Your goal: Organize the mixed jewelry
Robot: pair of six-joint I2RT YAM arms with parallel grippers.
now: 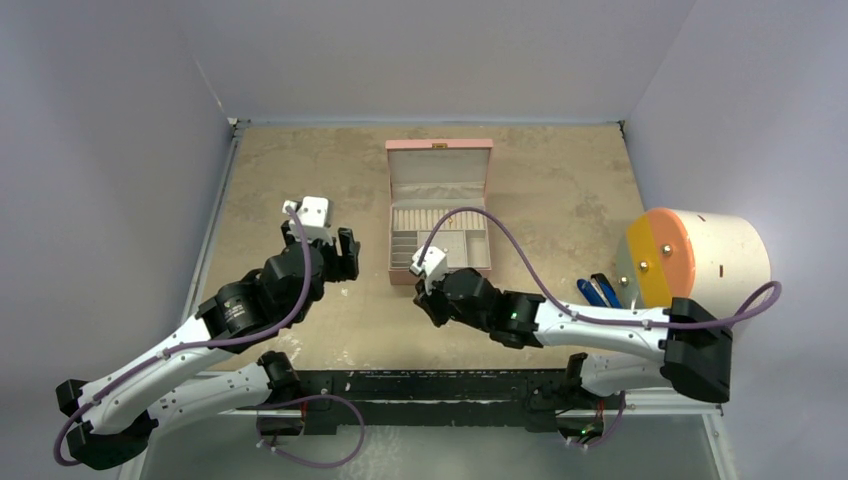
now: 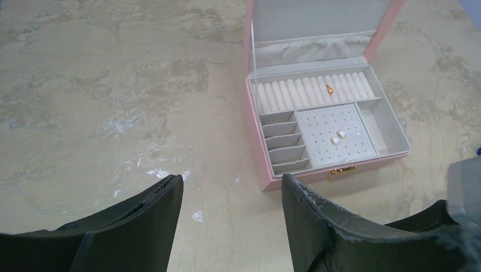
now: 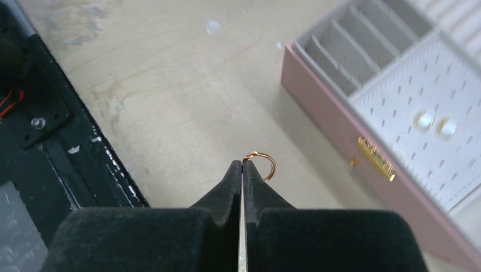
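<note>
At the tips of the right gripper (image 3: 243,165), pinched tight, sits a thin gold ring (image 3: 274,164), the pink box (image 3: 323,113) just beyond it; the left gripper (image 2: 232,195) stands wide.

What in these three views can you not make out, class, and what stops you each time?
Top view: the gold ring in the shut right gripper is too small to see.
Left wrist view: the gold piece among the ring rolls is too small to identify.
Right wrist view: the frame edges cut off much of the pink box.
</note>
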